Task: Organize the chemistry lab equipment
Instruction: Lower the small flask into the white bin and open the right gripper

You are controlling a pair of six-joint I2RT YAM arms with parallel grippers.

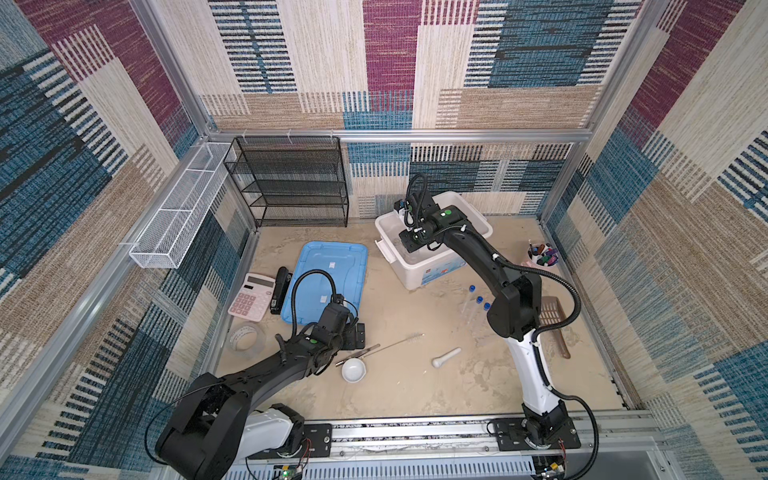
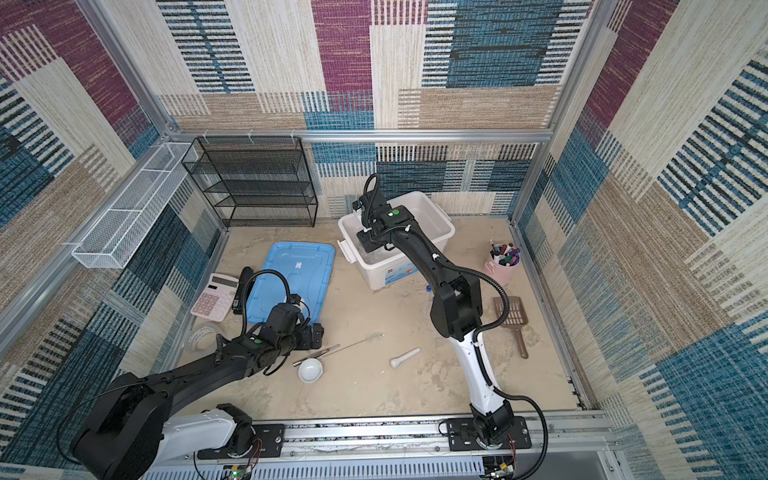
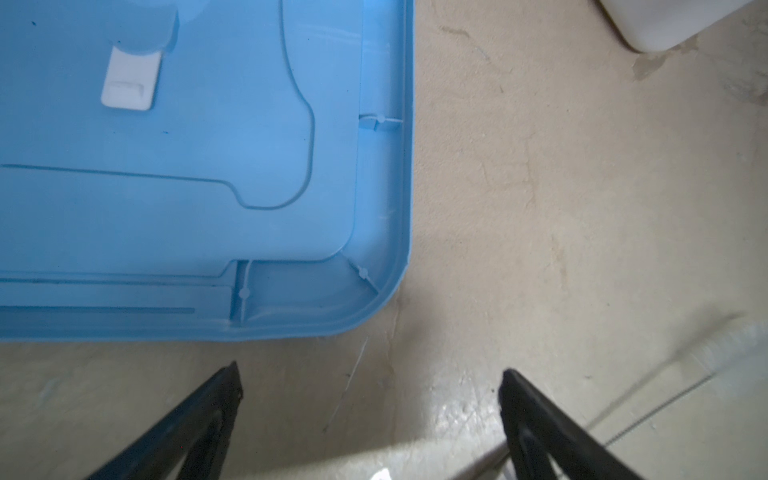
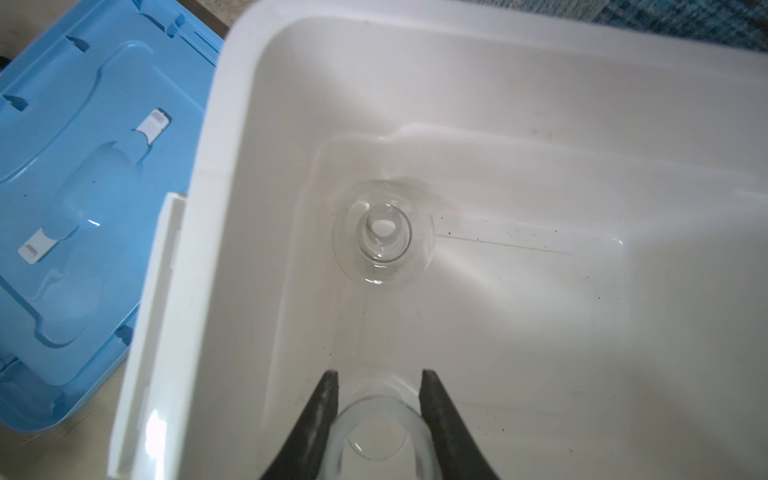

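Landmark: white bin (image 1: 419, 276), open-topped, at the back of the surface (image 1: 415, 395).
Open room: a wide bare stretch of surface lies in front of the bin, towards the arm bases.
Edges: the blue lid (image 1: 328, 266) lies flat just left of the bin, apart from it.
Left arm: low and bent, well apart from the bin. The left gripper (image 3: 370, 376) hovers over bare surface at the lid's near corner, jaws spread wide with nothing between them.
Right arm: stretched over the bin's front wall, wrist pointing down inside.
Right gripper (image 4: 379, 374): clamped on the rim of the clear beaker (image 4: 374, 440), inside the bin.
Bin contents: the flask (image 4: 384, 232) stands upright on the bin floor, near the beaker but apart from it.
Outside the bin: the test tubes (image 1: 479, 299) lie just in front of it, partly behind the right arm. The dish (image 1: 353, 370), tweezers (image 1: 357, 354) and wire brush (image 1: 399, 343) lie farther to the front-left, close together.
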